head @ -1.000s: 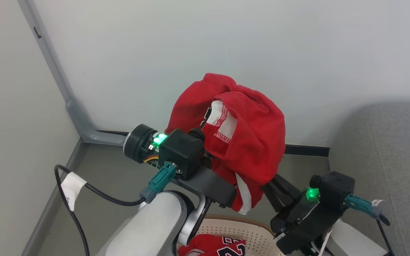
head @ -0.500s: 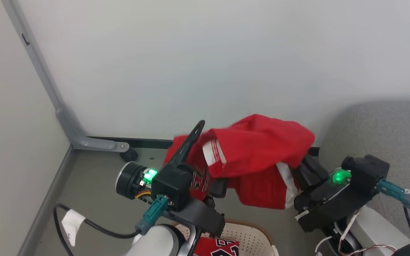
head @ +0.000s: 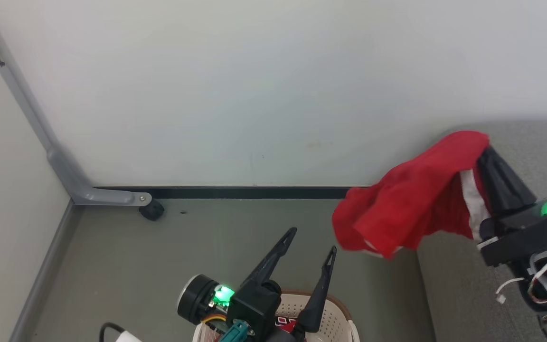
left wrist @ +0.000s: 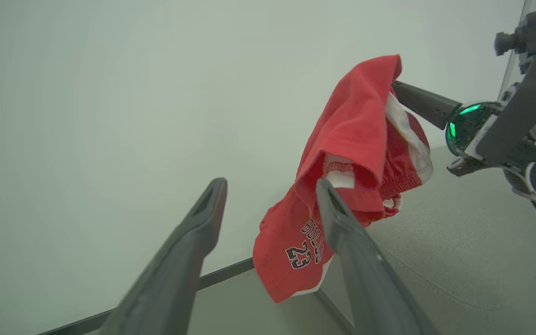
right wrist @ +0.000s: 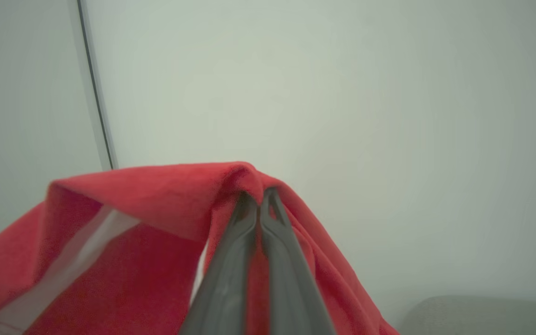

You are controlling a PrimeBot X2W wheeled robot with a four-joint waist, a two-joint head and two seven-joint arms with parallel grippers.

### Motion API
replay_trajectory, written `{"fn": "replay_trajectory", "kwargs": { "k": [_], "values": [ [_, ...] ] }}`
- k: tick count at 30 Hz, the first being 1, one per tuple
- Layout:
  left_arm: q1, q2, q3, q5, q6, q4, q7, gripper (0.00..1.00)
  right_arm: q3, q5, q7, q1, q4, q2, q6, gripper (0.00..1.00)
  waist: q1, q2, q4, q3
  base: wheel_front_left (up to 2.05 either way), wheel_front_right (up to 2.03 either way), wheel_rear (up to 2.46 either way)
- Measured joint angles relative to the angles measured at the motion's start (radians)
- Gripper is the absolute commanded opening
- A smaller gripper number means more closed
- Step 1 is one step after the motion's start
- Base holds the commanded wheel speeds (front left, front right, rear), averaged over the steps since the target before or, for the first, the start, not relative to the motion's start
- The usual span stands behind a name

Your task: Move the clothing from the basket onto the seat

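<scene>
A: Claw status?
B: Right gripper pinched tight on the red shorts. They hang in the air at the grey seat, left edge, well apart from the basket. Left gripper spread wide, empty, above the basket.
A: Any print?
B: Black white-edged lettering: "BULL", then a letter cut off by the left gripper, "23" under it.

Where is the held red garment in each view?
Head: garment at right, mid-height.
Left wrist: garment right of centre.
Right wrist: garment bottom left to centre.
Shared landmark: right gripper shut on its top fold.
</scene>
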Motion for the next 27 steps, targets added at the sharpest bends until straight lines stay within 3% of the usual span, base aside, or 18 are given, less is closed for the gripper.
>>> {"fn": "replay_trajectory", "kwargs": {
  "k": [12,27],
  "values": [
    [0.039,0.006,-0.114,0.05,0.0,-0.003,0.026,1.0,-0.189,0.024,0.0,-0.082,0.146,-0.166,0.0,0.0,0.0001,0.0,-0.068,0.073,0.0,0.0,0.0],
    [-0.045,0.007,-0.195,0.089,0.0,-0.026,0.016,1.0,-0.282,0.114,0.0,-0.228,0.33,-0.31,0.004,0.0,0.0003,0.0,-0.097,0.248,0.0,0.0,0.0]
  ]
}}
